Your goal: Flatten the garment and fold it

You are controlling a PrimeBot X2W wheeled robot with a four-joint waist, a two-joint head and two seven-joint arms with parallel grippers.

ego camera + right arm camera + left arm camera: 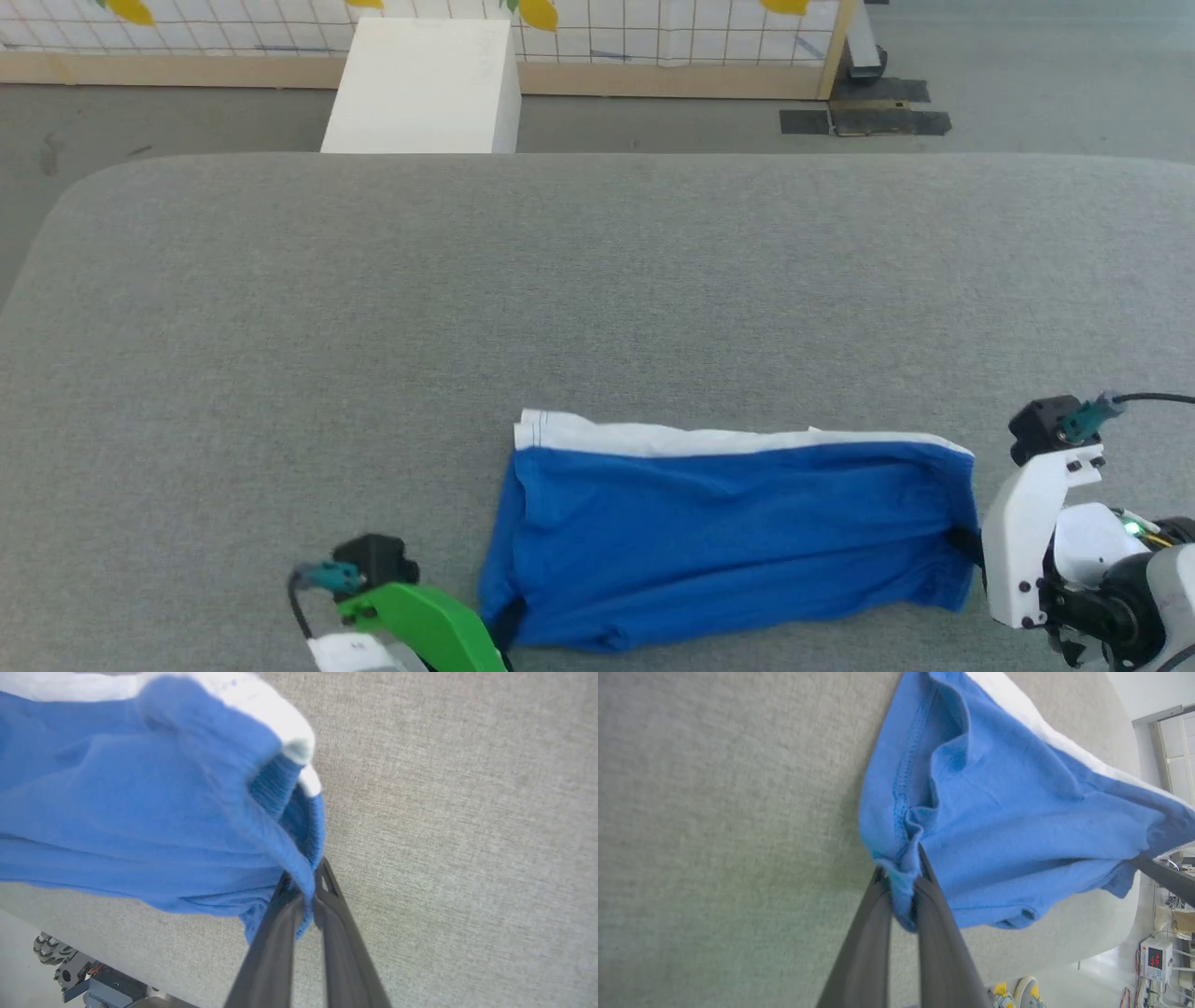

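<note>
The garment (pixel 738 532), bright blue shorts with a white band along the far edge, lies stretched sideways near the front of the grey table (pixel 597 280). My left gripper (pixel 901 877) is shut on the garment (pixel 1017 826) at its left near corner, blue cloth bunched between the dark fingers (pixel 866 942). My right gripper (pixel 303 882) is shut on the garment (pixel 140 812) at its right end, pinching the blue hem beside the ribbed waistband. In the head view the left gripper (pixel 499 630) and right gripper (pixel 966 546) sit at the cloth's two ends.
A white box (pixel 425 84) stands on the floor beyond the table's far edge, before a wire-grid fence (pixel 653 37). Past the table's near edge there are shoes (pixel 1017 994) on the floor and a monitor device (pixel 1155 959).
</note>
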